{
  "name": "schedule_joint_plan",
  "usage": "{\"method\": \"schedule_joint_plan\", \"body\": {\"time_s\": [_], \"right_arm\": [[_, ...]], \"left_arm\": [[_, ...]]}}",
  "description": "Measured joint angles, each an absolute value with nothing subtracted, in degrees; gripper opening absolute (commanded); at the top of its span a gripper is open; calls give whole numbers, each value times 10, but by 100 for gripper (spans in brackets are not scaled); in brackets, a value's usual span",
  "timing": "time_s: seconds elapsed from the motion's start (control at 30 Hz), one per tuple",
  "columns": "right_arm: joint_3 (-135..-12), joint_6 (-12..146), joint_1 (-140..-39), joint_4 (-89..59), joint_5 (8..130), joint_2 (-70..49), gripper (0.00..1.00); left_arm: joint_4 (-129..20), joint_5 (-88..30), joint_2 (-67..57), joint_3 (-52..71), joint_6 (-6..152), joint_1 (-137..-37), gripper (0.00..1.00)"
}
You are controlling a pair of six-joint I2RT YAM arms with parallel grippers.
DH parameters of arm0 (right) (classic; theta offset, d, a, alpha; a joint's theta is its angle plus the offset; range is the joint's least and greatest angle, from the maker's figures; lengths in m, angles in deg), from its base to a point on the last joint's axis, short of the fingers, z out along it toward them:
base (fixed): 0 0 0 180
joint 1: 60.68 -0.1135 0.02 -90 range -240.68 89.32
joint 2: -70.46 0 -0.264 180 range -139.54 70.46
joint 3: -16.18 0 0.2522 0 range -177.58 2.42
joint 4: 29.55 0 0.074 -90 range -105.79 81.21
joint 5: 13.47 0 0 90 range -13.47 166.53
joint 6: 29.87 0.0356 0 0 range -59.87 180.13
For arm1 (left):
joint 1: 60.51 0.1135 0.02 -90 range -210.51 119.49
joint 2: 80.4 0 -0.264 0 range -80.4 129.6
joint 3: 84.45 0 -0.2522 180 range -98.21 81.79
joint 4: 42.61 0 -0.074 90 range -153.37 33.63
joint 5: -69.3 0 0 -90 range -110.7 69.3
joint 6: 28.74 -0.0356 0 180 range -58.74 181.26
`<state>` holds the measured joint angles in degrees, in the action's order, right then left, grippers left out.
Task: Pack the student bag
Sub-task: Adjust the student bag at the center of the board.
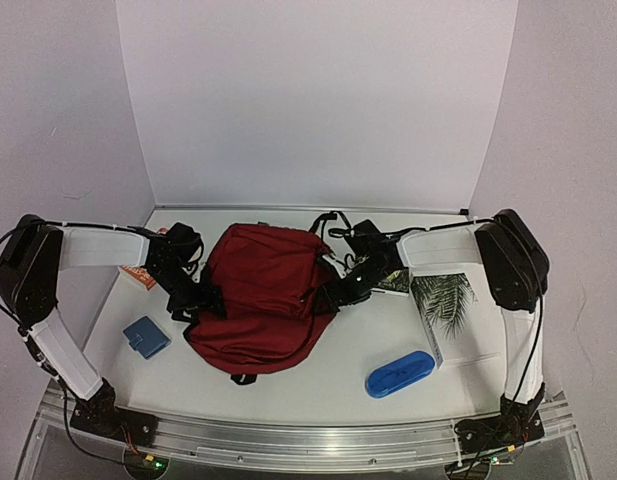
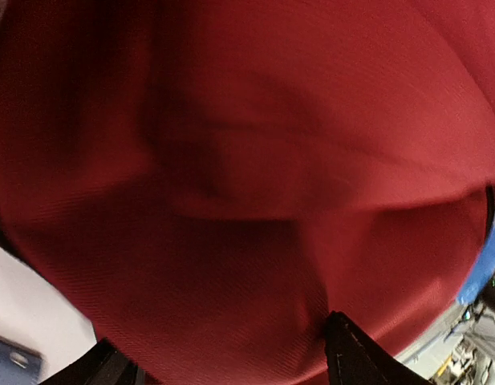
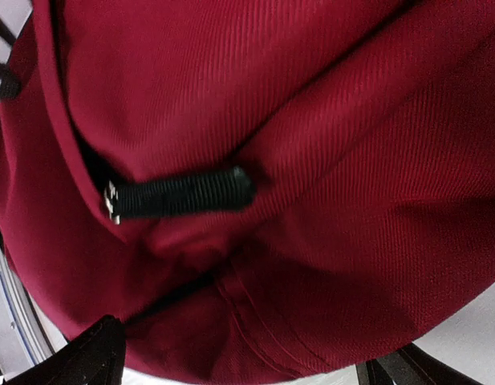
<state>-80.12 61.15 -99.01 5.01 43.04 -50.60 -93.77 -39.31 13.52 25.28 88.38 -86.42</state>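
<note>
Student bag (image 1: 263, 290) flat on the table (image 1: 318, 390), flanked by both grippers.

Dark red, lying mid-table, black straps trailing toward the far wall. Left gripper (image 1: 200, 300) up against the bag's left edge, jaws spread apart, red fabric bulging between the fingers (image 2: 355, 353) and filling the wrist view; any pinch on the cloth impossible to confirm. Right gripper (image 1: 336, 292) up against the bag's right edge, jaws wide apart, fingertips (image 3: 79, 357) low in the wrist view with fabric between them, black webbing tab (image 3: 179, 192) just ahead. Blue oblong case (image 1: 399, 373) near the front edge, apart from the bag.
</note>
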Motion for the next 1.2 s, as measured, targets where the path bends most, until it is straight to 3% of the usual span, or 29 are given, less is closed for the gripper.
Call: {"method": "schedule_joint_plan", "body": {"time_s": [0.2, 0.43, 0.7, 0.9, 1.2], "right_arm": [[-853, 612, -987, 55, 450, -535, 98], [-943, 612, -986, 62, 462, -557, 98], [-1048, 615, -986, 61, 472, -588, 98], [-1041, 588, -986, 61, 508, -573, 98], [-996, 565, -968, 76, 557, -494, 98]], "left_arm": [[-937, -401, 66, 267, 911, -960, 71], [-938, -417, 68, 245, 928, -1055, 72], [-911, -426, 118, 198, 943, -1061, 99], [-899, -419, 95, 193, 956, -1061, 100], [-904, -376, -83, 202, 997, -979, 100]]}}
